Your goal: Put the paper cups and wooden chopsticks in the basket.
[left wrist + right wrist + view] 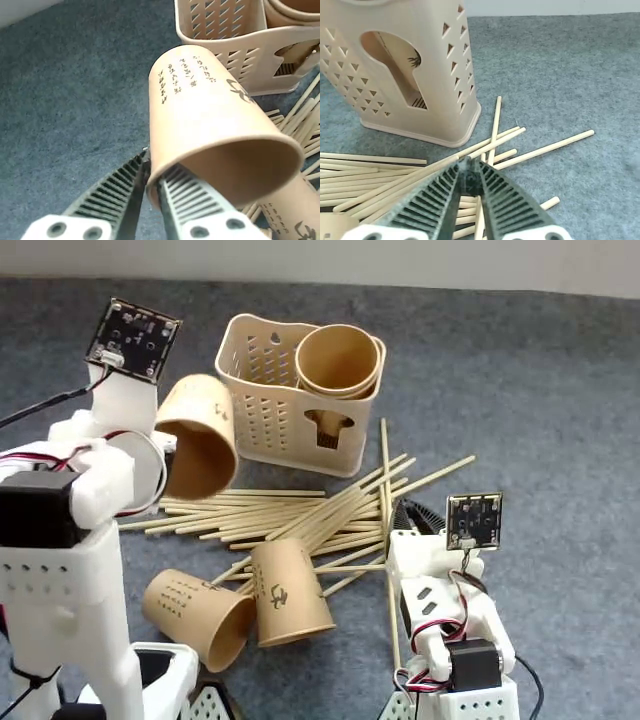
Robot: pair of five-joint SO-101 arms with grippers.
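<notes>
- Looking down in the high view: my raised cup hangs with its mouth tilted downward, just beside the basket on the side of its empty compartment. Nested cups fill the other compartment. Chopsticks lie fanned on the table in front of the basket. Two fallen cups rest on their sides at the fan's near edge. My right gripper hovers at one end of the fan.
- Left wrist view: my left gripper is clamped on the raised cup's rim, one finger inside and one outside. The cup is tan paper with dark print and a rolled lip. I judge it light, thin-walled and easily crushed. The rim is its stiffest part, so a gentle squeeze there suits it.
- Right wrist view: my right jaws are together, tips held above the chopsticks; I cannot tell whether a stick is nipped between them. The sticks are pale, round and straight. I judge them light, stiff, smooth and apt to roll, best taken across the middle.
</notes>
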